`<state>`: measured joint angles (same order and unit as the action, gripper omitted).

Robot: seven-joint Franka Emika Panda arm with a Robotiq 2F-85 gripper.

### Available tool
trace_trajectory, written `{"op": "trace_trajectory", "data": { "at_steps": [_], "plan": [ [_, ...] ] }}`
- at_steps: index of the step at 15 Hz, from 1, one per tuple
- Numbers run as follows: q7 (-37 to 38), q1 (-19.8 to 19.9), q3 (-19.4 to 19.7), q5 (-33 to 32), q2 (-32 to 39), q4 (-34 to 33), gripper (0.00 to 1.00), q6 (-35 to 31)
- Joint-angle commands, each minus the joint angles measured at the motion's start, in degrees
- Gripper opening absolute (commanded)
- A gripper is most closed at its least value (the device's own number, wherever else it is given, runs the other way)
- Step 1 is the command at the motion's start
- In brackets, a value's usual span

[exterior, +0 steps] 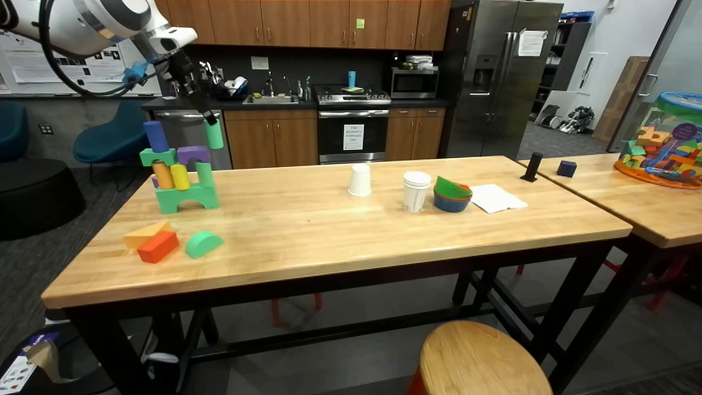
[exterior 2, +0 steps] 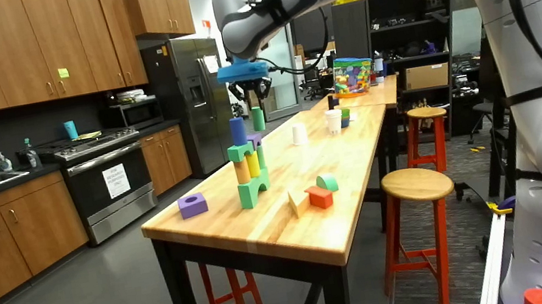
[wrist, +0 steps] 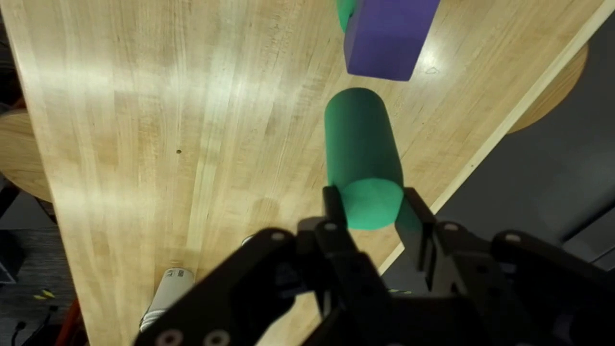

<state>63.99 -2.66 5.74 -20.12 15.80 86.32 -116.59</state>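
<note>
- Bench (exterior: 296, 230) is showing a pale wood top; its kitchen-side long edge is facing 1 sink (exterior: 271, 100), 1 stove (exterior: 332, 131), 1 fridge (exterior: 499, 79).
- 1 green cyl. (wrist: 363, 149): jaws are clamping its top end & holding it mid-air nr the tower (exterior: 180, 176), apart from the purple arch (exterior: 193, 151).
- 1 tower, 7 pcs showing incl. arch, is standing nr a short edge.
- 3 are lying loose nr that edge's non-kitchen corner: 1 red block (exterior: 158, 246), 1 lt-orange wedge (exterior: 143, 235), 1 green half-round (exterior: 203, 244).
- 1 purple holed block (exterior 2: 193, 208) is sitting nr its kitchen-side corner.
- Mid-bench twd opp. short edge, 1 upturned cup (exterior: 360, 180), 1 cup stack (exterior: 415, 193) (qty unclear), 1 bowl nest (exterior: 452, 203) & 1 paper sheet (exterior: 498, 198) are resting.
</note>
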Motion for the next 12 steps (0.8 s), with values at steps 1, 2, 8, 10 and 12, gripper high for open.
{"op": "trace_trajectory", "data": {
  "at_steps": [1, 2, 8, 10, 12],
  "plan": [
    [-2.2, -0.7, -0.1, -1.4, -2.1, 0.9, 0.08, 2.2],
    [-2.7, -0.7, -0.1, -1.4, -2.3, 1.0, 0.08, 2.4],
    [-4.4, -0.8, -0.8, -0.4, -2.3, 0.8, 0.08, 1.9],
    [-4.4, -0.8, -1.0, -0.3, -2.2, 0.8, 0.08, 2.0],
    [-4.4, -0.8, -1.1, 0.0, -2.3, 0.9, 0.08, 1.9]
  ]
}}
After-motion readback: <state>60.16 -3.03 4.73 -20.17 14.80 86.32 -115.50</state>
